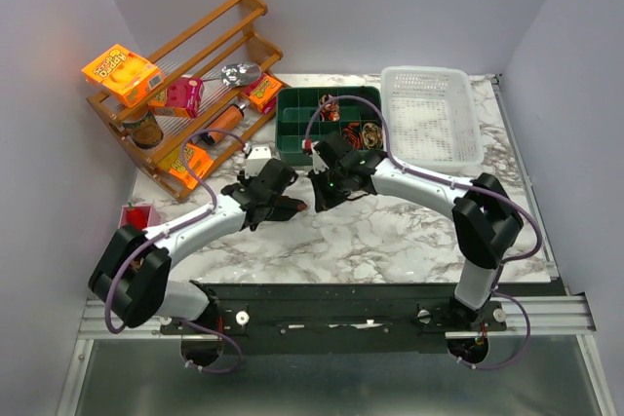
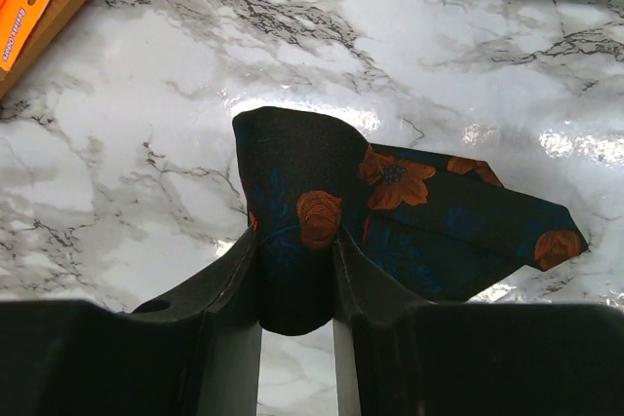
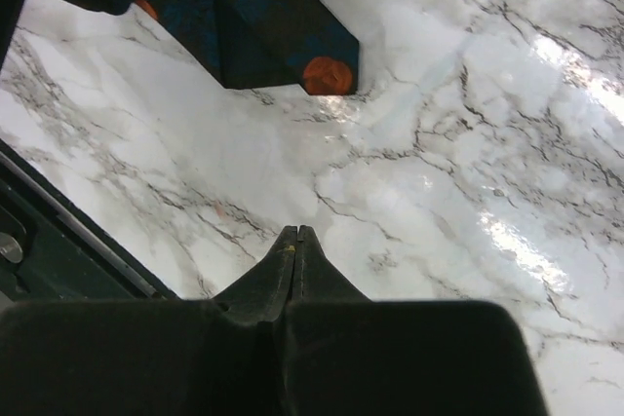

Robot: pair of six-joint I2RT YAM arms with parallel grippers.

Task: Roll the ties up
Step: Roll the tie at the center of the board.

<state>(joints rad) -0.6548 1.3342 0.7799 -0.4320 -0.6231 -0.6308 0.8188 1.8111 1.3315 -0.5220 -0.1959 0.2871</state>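
Note:
A dark tie with orange-red flowers [image 2: 419, 226] lies folded on the marble table, its pointed end to the right. My left gripper [image 2: 297, 265] is shut on a bunched fold of it, which stands up between the fingers. In the top view this tie [image 1: 293, 207] shows as a small dark patch at the left gripper [image 1: 281, 204]. My right gripper [image 3: 295, 233] is shut and empty, just above bare marble, with the tie [image 3: 253, 31] ahead of it at upper left. In the top view the right gripper [image 1: 326, 194] is just right of the tie. Rolled ties [image 1: 369, 133] sit in a green box.
The green compartment box [image 1: 292, 126] stands behind the grippers, with a white mesh basket [image 1: 431, 119] to its right. A wooden rack [image 1: 185, 94] with orange snack packets and other items stands at back left. A small red object [image 1: 136, 215] lies at the left edge.

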